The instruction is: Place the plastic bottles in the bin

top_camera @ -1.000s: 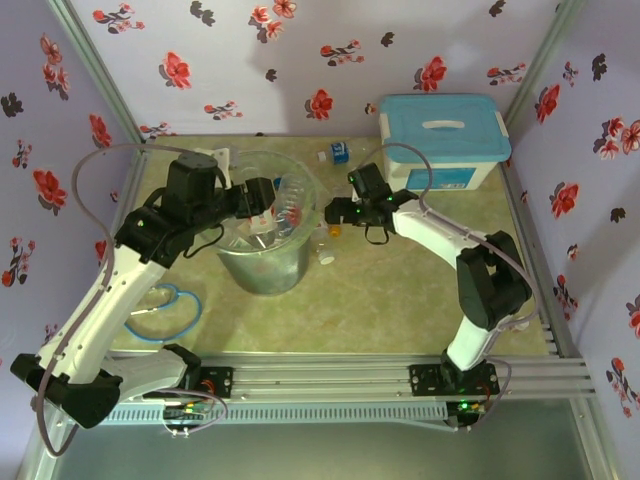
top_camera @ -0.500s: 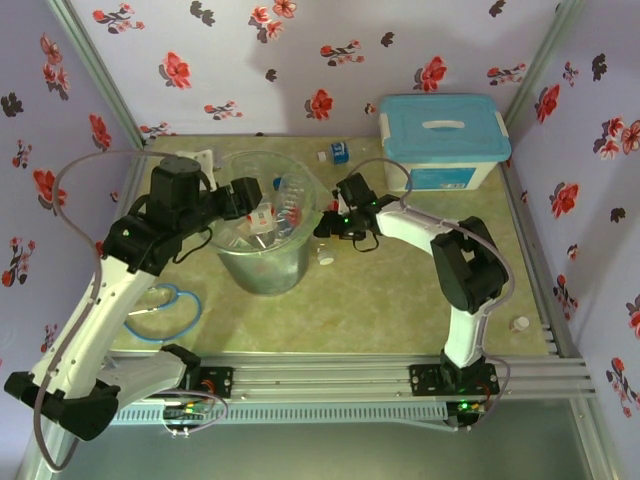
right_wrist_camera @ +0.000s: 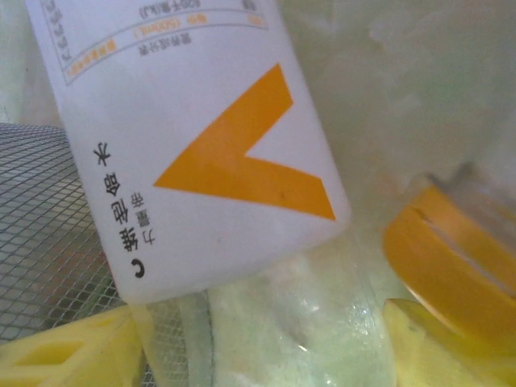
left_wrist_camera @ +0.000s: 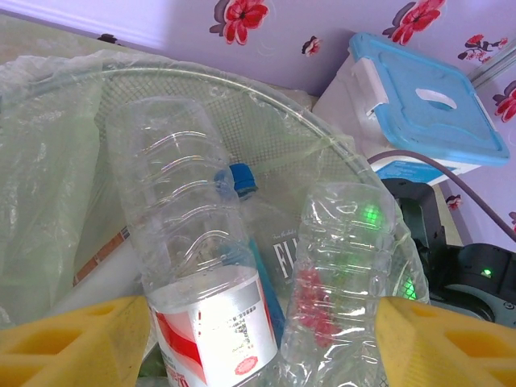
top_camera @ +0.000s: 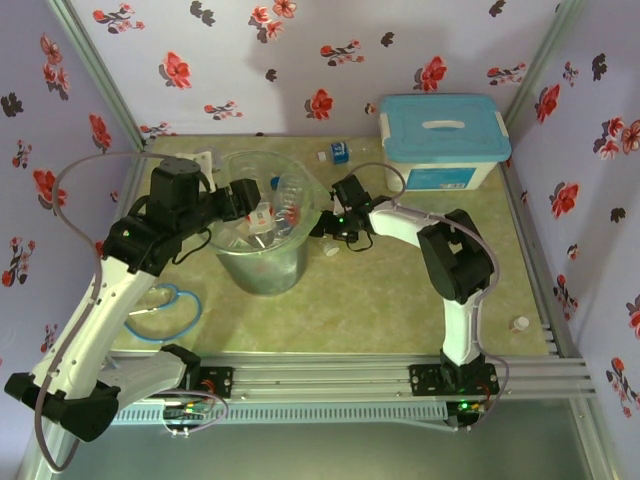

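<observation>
One tool closing, one part open: lift the right tool's [right_wrist_camera: 258,351] orange-labelled bottle [right_wrist_camera: 201,161] over the bin [top_camera: 262,275] rim before releasing; the empty left tool hangs above it.

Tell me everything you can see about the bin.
The bin is a round grey wire-mesh bucket lined with a clear plastic bag. It stands upright on the green table, left of centre. Clear plastic bottles lie piled inside, one red-and-white labelled, one blue-capped. The left tool hangs over its rim; the right tool is close beside its right wall.
</observation>
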Tool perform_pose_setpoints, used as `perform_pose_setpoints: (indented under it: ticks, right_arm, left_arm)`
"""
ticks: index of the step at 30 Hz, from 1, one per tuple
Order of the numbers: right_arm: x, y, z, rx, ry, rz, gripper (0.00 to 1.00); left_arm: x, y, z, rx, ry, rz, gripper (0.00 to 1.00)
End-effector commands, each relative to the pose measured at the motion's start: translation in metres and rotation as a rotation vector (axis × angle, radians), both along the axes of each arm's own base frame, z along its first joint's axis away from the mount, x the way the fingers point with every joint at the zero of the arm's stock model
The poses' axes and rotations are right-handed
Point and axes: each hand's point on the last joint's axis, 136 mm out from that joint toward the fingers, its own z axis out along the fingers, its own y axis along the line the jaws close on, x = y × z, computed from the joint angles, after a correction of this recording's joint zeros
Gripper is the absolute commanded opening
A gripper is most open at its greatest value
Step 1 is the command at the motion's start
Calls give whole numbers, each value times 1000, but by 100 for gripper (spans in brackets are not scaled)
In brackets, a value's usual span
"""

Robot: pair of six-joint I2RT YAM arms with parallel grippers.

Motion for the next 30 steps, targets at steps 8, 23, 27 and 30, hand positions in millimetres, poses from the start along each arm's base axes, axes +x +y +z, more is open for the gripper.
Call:
perform_pose_setpoints:
  ticks: [8,23,27,30]
  right_arm:
    - [-9,-6,-2,13,36,-27,65]
    - [-19,-66,68,71,-79,-128,56]
    - [-20,-93,101,99,-151,-176,55]
    - [-22,-110,128,103,-214,-195,55]
  left_arm:
    - [-2,4,-2,-12,2,14,74]
    - [8,-16,8,-82,-8,-42,74]
    - [10,-27,19,-134,-24,-78,74]
    - [12,-38,30,-197,-43,-113,76]
